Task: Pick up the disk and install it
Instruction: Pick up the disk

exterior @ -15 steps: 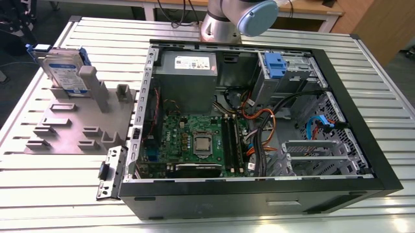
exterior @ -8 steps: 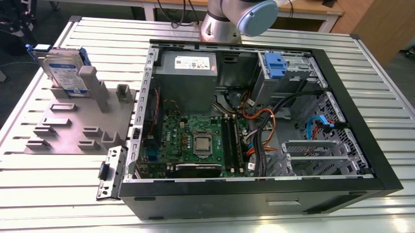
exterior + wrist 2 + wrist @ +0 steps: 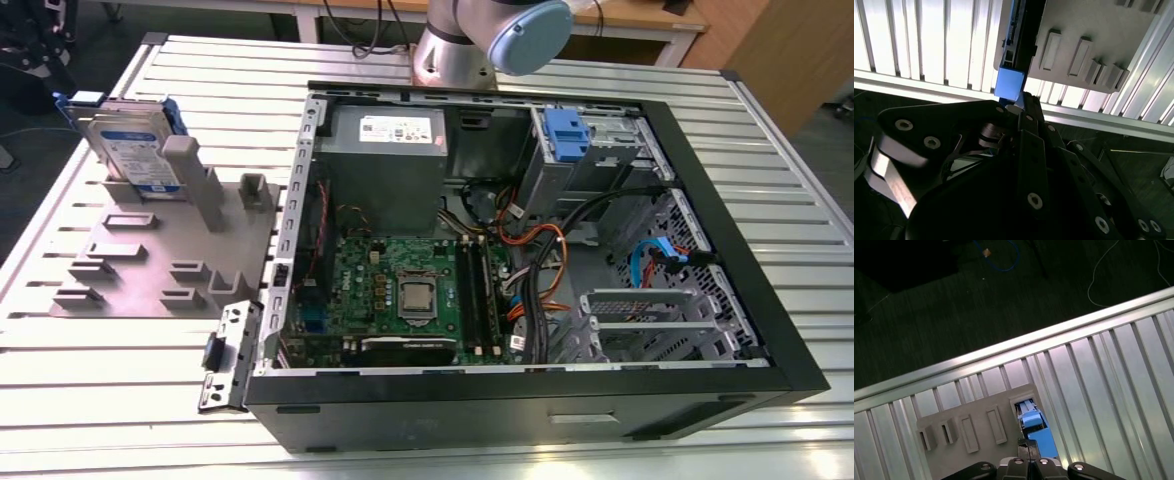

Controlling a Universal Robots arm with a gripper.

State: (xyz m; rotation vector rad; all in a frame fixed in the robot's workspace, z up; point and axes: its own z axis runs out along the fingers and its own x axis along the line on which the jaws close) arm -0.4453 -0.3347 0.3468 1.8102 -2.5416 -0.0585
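The black hand [image 3: 1026,447], fingers pressed together on nothing, is hovering over the silver-grey metal disk [image 3: 134,145] in its bright blue plastic bracket, which is standing on edge in a grey slotted holder [image 3: 147,255] on the ribbed aluminium surface [image 3: 107,400] and is probably stiff, dense and shock-sensitive, best pinched across its flat faces near the top edge, with open room above and the open black computer case [image 3: 534,410] just beside the holder.

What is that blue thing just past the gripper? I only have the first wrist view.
Observer: That is the blue bracket of the disk. The exterior view shows it standing on edge in a grey holder.
Operator: Where is the computer case?
Observer: On the exterior view's right of the holder, lying open on the same slatted table.
Operator: How near is the gripper?
Observer: In the second wrist view it is right at the bracket's blue end. I cannot tell whether they touch.
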